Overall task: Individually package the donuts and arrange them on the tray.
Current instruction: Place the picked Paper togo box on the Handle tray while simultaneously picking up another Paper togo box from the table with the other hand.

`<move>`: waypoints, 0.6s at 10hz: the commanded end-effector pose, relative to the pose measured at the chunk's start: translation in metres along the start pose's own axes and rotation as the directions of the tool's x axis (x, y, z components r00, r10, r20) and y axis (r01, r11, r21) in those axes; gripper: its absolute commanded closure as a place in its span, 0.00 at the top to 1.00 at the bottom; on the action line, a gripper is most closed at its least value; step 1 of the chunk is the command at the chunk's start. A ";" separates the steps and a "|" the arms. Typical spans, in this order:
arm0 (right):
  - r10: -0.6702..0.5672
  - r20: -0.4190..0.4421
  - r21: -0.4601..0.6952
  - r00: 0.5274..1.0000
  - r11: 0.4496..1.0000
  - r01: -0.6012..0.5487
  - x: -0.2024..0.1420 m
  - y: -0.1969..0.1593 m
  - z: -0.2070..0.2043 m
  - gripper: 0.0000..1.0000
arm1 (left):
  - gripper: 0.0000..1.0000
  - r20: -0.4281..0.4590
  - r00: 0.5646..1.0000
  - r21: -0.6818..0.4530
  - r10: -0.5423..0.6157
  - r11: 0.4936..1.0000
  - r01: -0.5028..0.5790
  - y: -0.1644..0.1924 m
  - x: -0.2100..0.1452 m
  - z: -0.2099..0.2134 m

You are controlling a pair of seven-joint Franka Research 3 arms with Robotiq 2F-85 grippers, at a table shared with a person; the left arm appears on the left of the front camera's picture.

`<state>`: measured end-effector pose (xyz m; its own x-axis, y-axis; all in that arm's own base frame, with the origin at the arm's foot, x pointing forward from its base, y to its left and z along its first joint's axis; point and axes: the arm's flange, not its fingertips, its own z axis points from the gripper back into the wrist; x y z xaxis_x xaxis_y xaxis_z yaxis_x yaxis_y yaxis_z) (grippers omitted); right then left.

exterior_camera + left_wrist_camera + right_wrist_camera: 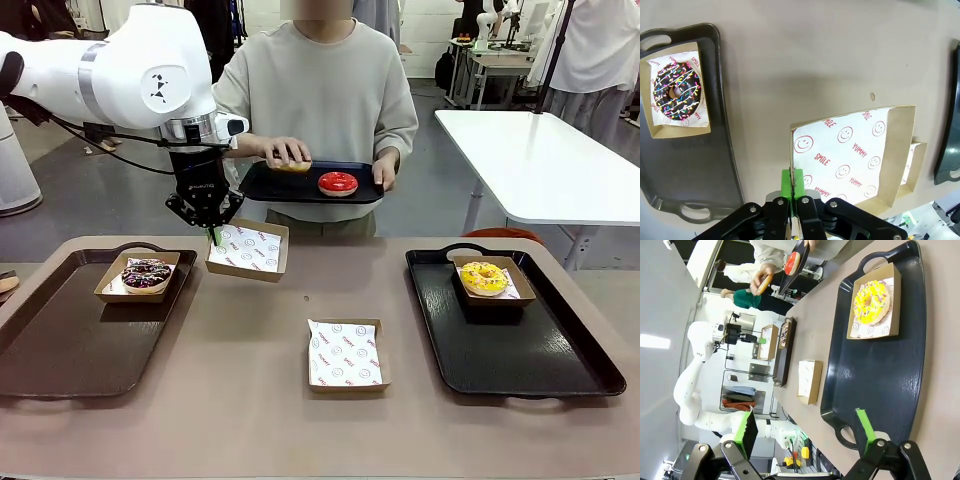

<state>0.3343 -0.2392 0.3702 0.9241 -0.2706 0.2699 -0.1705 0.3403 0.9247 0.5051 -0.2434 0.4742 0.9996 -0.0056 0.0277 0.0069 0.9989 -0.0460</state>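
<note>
My left end effector [212,232] is pinched shut on one thin wall of an empty paper-lined box [248,250], which hangs tilted and appears lifted well off the counter [240,400]. With so narrow a bite on cardboard, I judge the box could swing, slip or fold, and its loose liner could slide out. If a donut is dropped in now, the weight could pull the wall from my grip. My right end effector [804,415] stands wide, holding nothing, off to the side of the right tray [530,350].

At 8 o'clock from the held box, the sprinkled donut [147,274] sits boxed on the left tray [60,340]. At 5 o'clock a second lined box [345,355] lies empty. At 3 o'clock the yellow donut [484,278] is boxed on the right tray. At 1 o'clock the person's tray [265,185] carries the red donut [338,184], and the person's hand [283,150] rests on another donut [295,166].
</note>
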 end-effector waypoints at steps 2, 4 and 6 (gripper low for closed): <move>0.004 0.008 0.001 1.000 1.000 -0.004 -0.002 0.002 0.002 1.00 | 0.00 0.004 1.000 0.003 0.001 1.000 -0.001 0.002 -0.003 0.002; 0.004 0.008 0.001 1.000 1.000 -0.004 -0.002 0.002 0.002 1.00 | 0.00 0.004 1.000 0.003 0.001 1.000 -0.001 0.002 -0.003 0.002; 0.004 0.008 0.001 1.000 1.000 -0.004 -0.002 0.002 0.002 1.00 | 0.00 0.004 1.000 0.003 0.001 1.000 -0.001 0.002 -0.003 0.002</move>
<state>0.3343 -0.2392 0.3702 0.9241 -0.2706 0.2700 -0.1705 0.3403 0.9247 0.5051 -0.2434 0.4742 0.9996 -0.0056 0.0277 0.0069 0.9989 -0.0460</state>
